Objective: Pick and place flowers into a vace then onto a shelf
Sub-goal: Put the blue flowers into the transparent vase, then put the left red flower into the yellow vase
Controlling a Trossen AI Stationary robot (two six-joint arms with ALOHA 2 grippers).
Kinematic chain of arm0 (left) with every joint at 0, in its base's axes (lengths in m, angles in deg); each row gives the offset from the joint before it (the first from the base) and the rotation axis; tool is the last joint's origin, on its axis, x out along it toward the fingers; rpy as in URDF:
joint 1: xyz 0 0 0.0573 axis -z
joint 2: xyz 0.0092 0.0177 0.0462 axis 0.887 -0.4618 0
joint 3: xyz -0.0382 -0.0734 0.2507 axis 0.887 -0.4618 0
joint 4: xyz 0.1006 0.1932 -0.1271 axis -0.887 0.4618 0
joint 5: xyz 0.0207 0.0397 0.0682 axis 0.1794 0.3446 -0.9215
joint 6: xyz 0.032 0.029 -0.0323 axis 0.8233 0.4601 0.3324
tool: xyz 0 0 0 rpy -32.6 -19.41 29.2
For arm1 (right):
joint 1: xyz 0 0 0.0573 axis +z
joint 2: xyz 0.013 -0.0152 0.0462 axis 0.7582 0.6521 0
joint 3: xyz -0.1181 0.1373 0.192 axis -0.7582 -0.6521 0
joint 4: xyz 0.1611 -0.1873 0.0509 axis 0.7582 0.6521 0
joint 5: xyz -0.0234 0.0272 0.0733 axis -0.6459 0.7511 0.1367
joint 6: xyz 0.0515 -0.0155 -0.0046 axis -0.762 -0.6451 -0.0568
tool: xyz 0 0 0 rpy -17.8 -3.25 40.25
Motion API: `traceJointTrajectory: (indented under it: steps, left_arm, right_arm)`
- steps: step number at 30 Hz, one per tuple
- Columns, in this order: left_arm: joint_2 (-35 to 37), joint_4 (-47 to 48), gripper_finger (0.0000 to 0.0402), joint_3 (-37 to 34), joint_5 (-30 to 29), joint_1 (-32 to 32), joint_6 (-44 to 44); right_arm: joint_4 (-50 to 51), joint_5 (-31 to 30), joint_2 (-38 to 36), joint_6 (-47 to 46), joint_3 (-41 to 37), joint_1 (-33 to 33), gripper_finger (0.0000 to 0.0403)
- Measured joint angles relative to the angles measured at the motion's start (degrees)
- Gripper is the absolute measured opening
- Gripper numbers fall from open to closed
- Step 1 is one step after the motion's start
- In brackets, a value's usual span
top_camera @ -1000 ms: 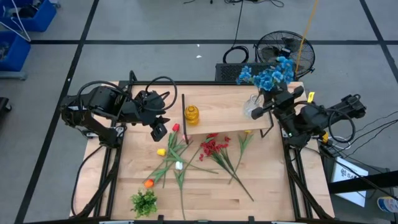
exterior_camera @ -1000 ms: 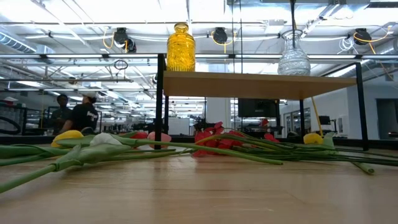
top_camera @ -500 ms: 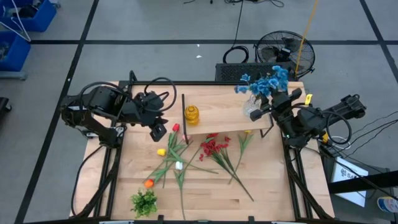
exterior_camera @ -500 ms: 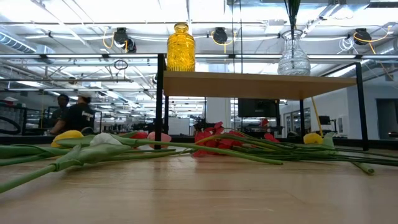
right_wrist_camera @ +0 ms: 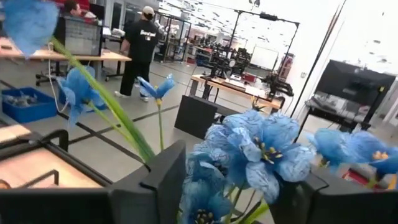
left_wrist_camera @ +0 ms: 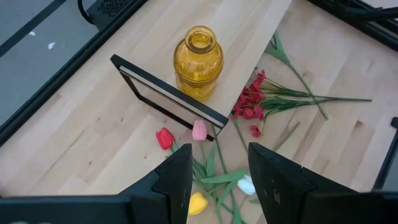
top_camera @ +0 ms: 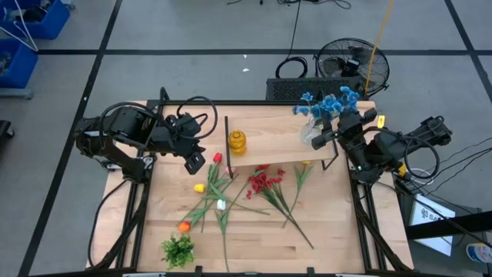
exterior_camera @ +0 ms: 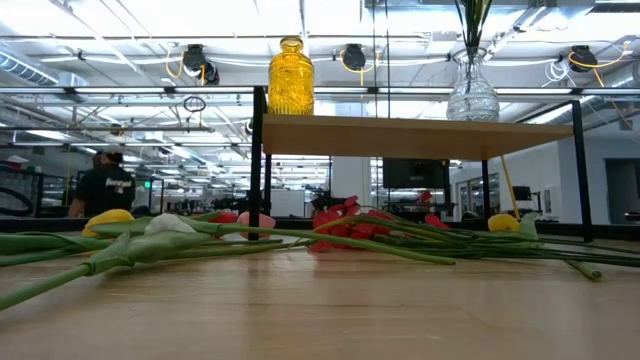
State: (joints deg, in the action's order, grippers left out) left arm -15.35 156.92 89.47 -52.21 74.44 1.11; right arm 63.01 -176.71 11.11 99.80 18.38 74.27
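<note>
Blue flowers [top_camera: 327, 105] stand with their stems [exterior_camera: 470, 20] in the clear vase [top_camera: 310, 135] at the right end of the shelf [top_camera: 277, 146]. My right gripper [top_camera: 329, 135] is open beside the vase, and the blue blossoms [right_wrist_camera: 249, 149] show between its fingers. A yellow vase [top_camera: 237, 141] stands on the shelf's left end. Tulips [top_camera: 209, 188] and a red berry spray [top_camera: 264, 181] lie on the table in front of the shelf. My left gripper [top_camera: 196, 160] hangs open above the table's left part, with nothing between its fingers [left_wrist_camera: 174, 180]. My right gripper stands open at the height of the blue blossoms [right_wrist_camera: 205, 168], coming level from the table's right. Whether a finger brushes them, I cannot tell. The flowers rest in the vase.
A green leafy clump [top_camera: 177, 250] lies near the front left corner. A yellow tulip [top_camera: 307, 163] lies under the shelf's right end. A floor fan [top_camera: 350, 65] stands beyond the far edge. A person [exterior_camera: 105, 190] stands in the room behind.
My right gripper has opened and let go of the blue flowers. The flowers have sunk down into the clear vase, and their stems now stand spread in its neck.
</note>
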Motion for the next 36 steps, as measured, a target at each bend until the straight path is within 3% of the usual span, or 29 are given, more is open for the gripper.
traceJointTrajectory:
  steps: [9,15,23,29,33,36]
  left_arm:
    - [0.0,-0.04,0.0161,0.0,-0.06,-0.02,1.6]
    - [0.0,-0.06,0.0161,0.0,-0.08,-0.02,1.62]
    - [0.0,-0.04,0.0161,0.0,-0.08,-0.02,0.81]
    - [0.05,-0.1,0.0161,-0.78,1.37,1.1,-7.48]
    - [1.15,-0.17,0.0161,-6.28,3.53,3.94,-12.34]
    - [3.53,-0.12,0.0161,-14.06,4.56,6.28,-18.74]
  right_arm:
    - [-21.74,0.04,-0.02,19.18,0.0,0.0,0.021]
    - [-23.78,0.69,-0.48,20.95,0.0,0.0,0.021]
    - [-27.53,19.35,-1.01,21.07,1.04,0.0,0.021]
    - [-28.25,34.84,-1.15,21.17,3.56,2.03,0.021]
    - [-27.33,40.83,-1.18,21.19,5.82,6.73,0.021]
    - [-20.23,42.05,-0.99,20.06,9.41,11.9,0.021]
